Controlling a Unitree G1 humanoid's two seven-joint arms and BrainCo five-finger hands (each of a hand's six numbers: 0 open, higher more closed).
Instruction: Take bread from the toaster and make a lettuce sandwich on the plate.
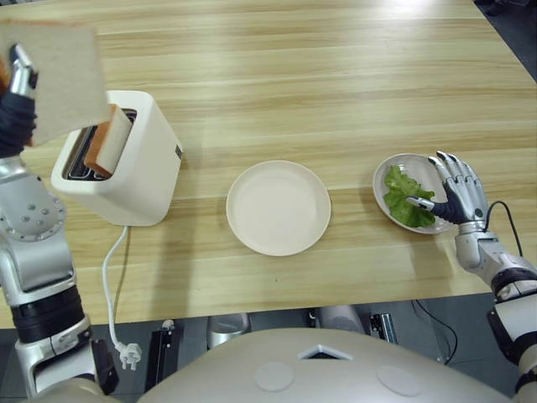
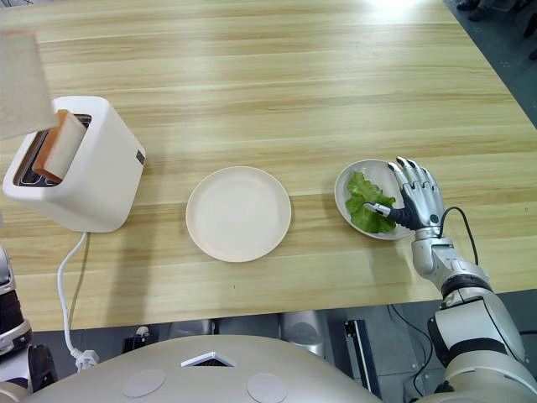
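My left hand (image 1: 18, 77) is raised above the white toaster (image 1: 126, 176), shut on a slice of bread (image 1: 63, 75) held up at the far left. A second slice (image 1: 109, 138) stands in the toaster's slot. An empty cream plate (image 1: 278, 207) lies at the table's middle. To its right a small grey dish (image 1: 401, 165) holds a lettuce leaf (image 1: 404, 198). My right hand (image 1: 457, 189) rests over the dish's right rim, fingers spread, thumb tip hovering above the lettuce without closing on it.
The toaster's white cord (image 1: 113, 277) trails off the front edge of the wooden table (image 1: 319, 75). A black cable (image 1: 503, 214) runs by my right wrist.
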